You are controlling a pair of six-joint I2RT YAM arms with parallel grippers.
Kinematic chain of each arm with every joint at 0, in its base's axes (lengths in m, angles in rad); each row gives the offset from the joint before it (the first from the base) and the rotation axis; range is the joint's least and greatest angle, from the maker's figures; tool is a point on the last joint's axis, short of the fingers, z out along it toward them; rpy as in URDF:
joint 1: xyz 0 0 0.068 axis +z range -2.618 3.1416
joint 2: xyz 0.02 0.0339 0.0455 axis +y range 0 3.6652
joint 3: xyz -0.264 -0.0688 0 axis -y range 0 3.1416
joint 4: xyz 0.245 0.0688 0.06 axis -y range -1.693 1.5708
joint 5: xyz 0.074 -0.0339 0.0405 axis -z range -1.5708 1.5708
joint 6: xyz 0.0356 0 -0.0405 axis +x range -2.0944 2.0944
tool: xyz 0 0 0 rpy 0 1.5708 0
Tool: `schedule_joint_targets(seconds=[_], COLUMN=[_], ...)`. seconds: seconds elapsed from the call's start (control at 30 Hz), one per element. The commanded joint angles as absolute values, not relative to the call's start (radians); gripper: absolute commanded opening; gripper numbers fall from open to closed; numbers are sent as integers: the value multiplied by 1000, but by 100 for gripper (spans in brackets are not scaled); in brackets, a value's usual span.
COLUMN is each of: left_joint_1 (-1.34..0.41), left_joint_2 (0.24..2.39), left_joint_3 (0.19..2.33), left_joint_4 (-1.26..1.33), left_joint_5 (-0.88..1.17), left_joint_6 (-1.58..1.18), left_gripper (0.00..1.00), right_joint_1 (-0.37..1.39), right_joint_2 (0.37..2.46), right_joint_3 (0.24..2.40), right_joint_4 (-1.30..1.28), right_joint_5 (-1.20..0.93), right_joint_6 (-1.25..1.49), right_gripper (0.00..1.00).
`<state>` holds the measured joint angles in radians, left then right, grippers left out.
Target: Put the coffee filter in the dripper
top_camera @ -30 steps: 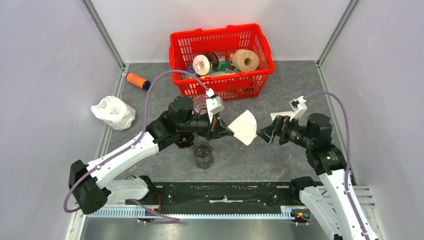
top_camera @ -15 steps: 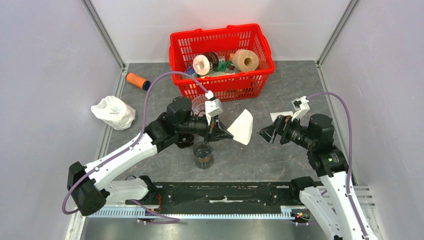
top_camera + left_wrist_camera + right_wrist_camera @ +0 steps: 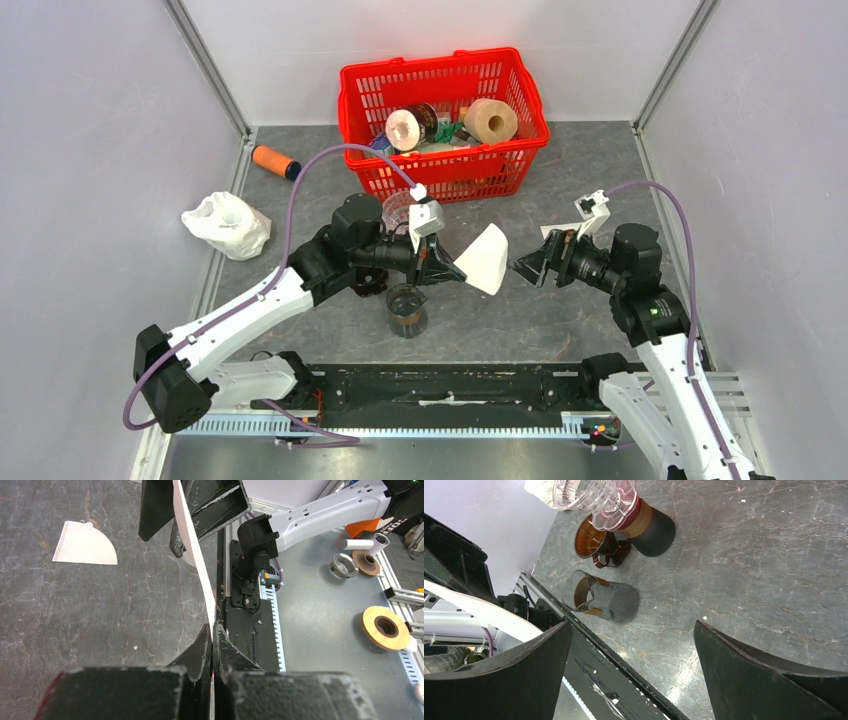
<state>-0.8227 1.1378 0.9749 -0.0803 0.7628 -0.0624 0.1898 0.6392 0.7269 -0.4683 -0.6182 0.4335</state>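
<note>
My left gripper (image 3: pixel 455 272) is shut on a white coffee filter (image 3: pixel 486 257) and holds it in the air above the table. In the left wrist view the filter (image 3: pixel 192 550) shows edge-on, pinched between my fingertips (image 3: pixel 205 640). My right gripper (image 3: pixel 527 267) is open just right of the filter, jaws wide on either side of its edge; the filter shows at the left of the right wrist view (image 3: pixel 479 610). A clear dripper (image 3: pixel 584 492) sits on a dark server. A brown dripper (image 3: pixel 596 542) and a glass cup (image 3: pixel 599 597) stand near it.
A second filter (image 3: pixel 85 545) lies flat on the table behind the right gripper (image 3: pixel 553 232). A red basket (image 3: pixel 520 150) with tape rolls stands at the back. A white bag (image 3: pixel 228 225) and an orange cylinder (image 3: pixel 272 160) lie at the left.
The right gripper has hardly moved, still close to the filter's edge. The left gripper has hardly moved the filter.
</note>
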Motion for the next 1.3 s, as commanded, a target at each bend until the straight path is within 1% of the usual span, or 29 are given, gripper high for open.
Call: schedule_joint_targets(seconds=[0.0,0.2,0.7,0.87,1.27], left_joint_1=[-828,-828,-828,-828,-828], left_joint_2=[1115,1116,1120,1130,1148], left_joint_3=[974,974,968,973,977], left_joint_4=[-57,-57,-15,-12,-11], left_joint_5=[788,776,677,642,655], left_joint_6=[-32,-42,-114,-139,-155], left_gripper=[2,2,2,2,2], right_joint_1=[192,193,193,192,192], right_joint_2=[643,629,591,571,580], right_joint_3=[730,730,739,744,744], right_joint_4=[-432,-429,-479,-497,-460], right_joint_5=[-691,-741,-738,-698,-728], right_joint_6=[413,419,461,475,481], right_gripper=[99,99,99,99,99])
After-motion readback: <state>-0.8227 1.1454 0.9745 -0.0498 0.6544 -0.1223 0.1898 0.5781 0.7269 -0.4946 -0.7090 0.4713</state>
